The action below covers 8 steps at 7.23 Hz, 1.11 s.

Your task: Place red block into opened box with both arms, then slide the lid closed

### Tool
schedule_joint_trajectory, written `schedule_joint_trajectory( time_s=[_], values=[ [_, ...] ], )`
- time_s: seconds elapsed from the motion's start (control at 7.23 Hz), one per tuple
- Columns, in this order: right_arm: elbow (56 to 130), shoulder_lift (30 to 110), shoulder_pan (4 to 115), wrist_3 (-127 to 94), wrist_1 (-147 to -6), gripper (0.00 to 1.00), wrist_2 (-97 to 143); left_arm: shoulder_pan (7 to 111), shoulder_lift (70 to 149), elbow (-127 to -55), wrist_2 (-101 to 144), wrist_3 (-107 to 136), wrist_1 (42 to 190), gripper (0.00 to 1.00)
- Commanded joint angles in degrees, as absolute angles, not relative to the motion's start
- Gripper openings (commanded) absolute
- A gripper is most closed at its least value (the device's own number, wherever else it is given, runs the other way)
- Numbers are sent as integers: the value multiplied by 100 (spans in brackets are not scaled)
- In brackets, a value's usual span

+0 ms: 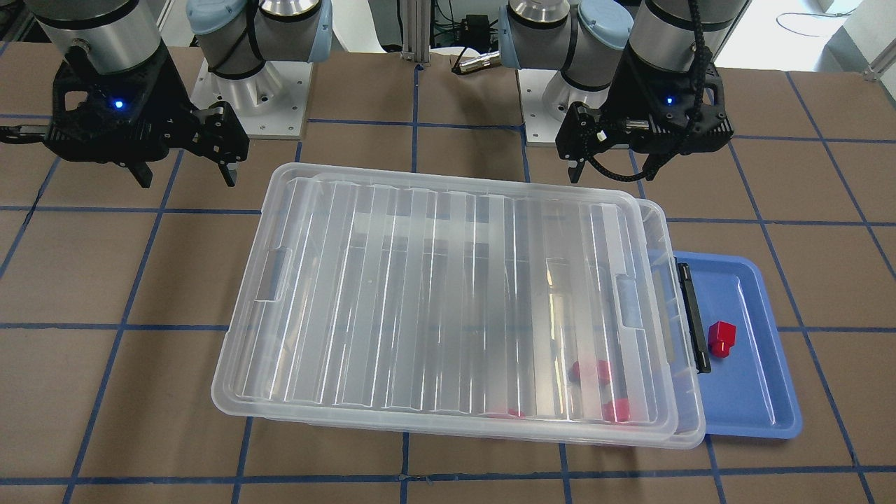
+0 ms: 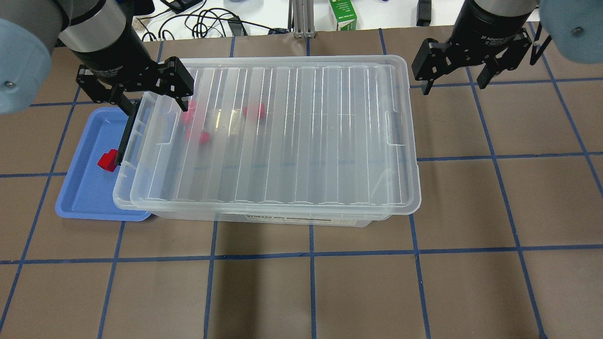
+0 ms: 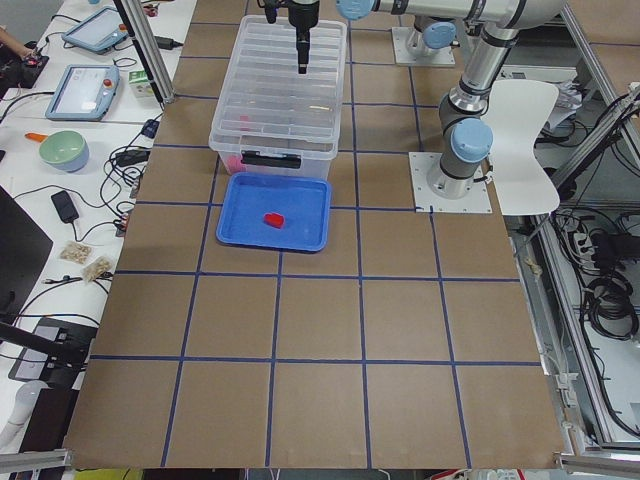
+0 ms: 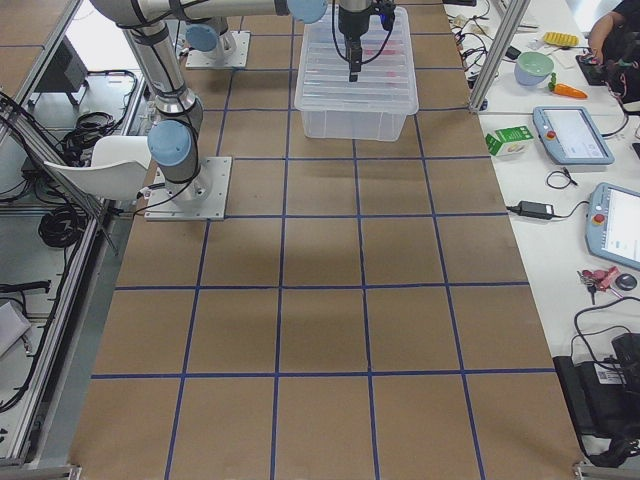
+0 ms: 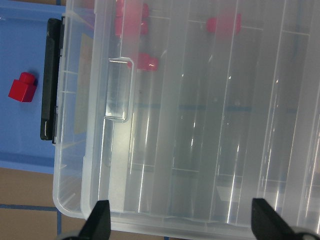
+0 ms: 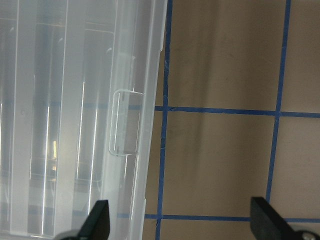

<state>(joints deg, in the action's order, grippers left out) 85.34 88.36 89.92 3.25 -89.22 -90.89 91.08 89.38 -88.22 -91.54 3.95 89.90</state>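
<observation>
Status: red block [image 2: 109,160] sits in the blue tray [image 2: 82,197] off the box's left end, just beside the black bar [image 2: 126,136]. It is not in the box [image 2: 282,219] yet. Lid [image 2: 301,141] lies on the box, offset a bit right. It overhangs the right end and leaves only a narrow strip of the left end uncovered. A few other red blocks [image 2: 254,111] show through it, in the far-left part.

Left tool [image 2: 155,107]: released, jaws spread, nothing held, hovering over the box's far-left corner. Right tool [image 2: 453,87]: also released and empty, over bare surface [image 2: 471,212] past the far-right corner, apart from the lid.

Key relation: block is left of and nearer than the left tool, across the bar, down in the tray. Left arm is clearly the closer one; the right is a full box length away. Lid's long axis runs left-right, so any slide goes along that line, and the right tool is at the overhanging end.

We judge the gap too tight for a drop, so the lid likely has to go further right. Risk: clipping the bar or box rim on the reach down.
</observation>
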Motion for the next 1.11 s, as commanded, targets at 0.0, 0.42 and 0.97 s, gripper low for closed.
schedule_joint_trajectory(
  time_s=[0.0, 0.42, 0.97],
  values=[
    [8534, 8833, 8982, 325, -8930, 100, -9096, 9106, 8947, -8824, -9150, 404, 8974, 100],
    [8718, 8606, 8982, 273, -9017, 100, -9044, 9105, 8956, -8824, -9150, 404, 8974, 100],
    [8859, 7805, 8843, 299, -9650, 100, -9018, 9079, 8921, -8815, -9229, 396, 9035, 100]
  ],
)
